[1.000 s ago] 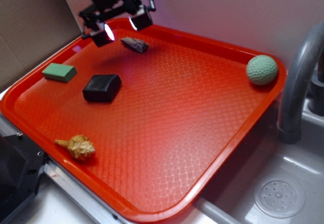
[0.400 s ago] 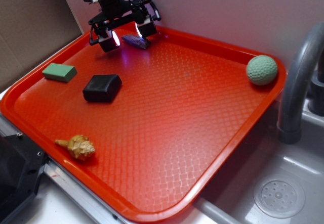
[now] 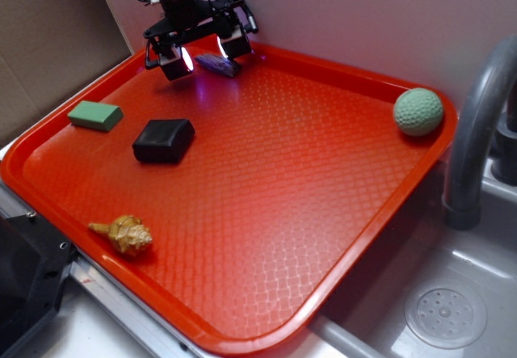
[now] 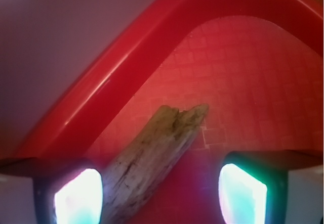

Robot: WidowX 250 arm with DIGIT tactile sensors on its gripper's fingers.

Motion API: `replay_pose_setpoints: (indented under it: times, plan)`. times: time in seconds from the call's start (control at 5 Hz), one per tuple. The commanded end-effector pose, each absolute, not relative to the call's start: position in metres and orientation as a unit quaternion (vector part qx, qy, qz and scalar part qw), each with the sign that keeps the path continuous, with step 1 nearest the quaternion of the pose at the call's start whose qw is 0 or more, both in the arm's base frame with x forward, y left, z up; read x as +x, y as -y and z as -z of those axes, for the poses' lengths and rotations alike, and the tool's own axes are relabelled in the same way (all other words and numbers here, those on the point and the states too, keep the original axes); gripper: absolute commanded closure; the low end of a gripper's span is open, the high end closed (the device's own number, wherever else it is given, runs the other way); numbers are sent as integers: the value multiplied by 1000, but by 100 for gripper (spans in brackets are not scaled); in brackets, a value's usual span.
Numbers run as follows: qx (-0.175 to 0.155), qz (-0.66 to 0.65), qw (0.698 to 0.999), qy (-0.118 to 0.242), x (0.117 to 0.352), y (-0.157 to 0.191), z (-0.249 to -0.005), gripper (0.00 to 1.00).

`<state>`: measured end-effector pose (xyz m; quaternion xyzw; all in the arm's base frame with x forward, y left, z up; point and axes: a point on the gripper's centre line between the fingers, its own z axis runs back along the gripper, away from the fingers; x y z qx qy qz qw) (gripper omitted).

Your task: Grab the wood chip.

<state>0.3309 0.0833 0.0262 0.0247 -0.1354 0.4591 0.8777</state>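
Arm: black, with thin black cables looping beside it, above the red tray's (image 3: 339,71) far corner.
Gripper (image 3: 203,51): black body, two blocky black fingers.
Finger pads (image 4: 78,197): glowing white with cyan and magenta edges.

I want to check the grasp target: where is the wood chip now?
In the exterior view, the wood chip lies at the red tray's far edge, between the open gripper's fingers.

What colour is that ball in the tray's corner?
Pale green ball, dimpled; the exterior view shows it best.
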Motion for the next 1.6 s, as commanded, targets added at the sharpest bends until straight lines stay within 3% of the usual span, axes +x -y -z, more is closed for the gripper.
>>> replay_pose_setpoints:
  times: [0.0, 0.2, 0.4, 0.8, 1.4]
  plan:
    - [44, -452, 883, 118, 328, -87, -12, 0]
    - [33, -438, 892, 109, 320, -87, -15, 29]
    - [14, -426, 899, 105, 307, -84, -22, 100]
    - [-26, -391, 914, 107, 280, -76, -47, 100]
    - [-56, -354, 927, 111, 248, -60, -75, 100]
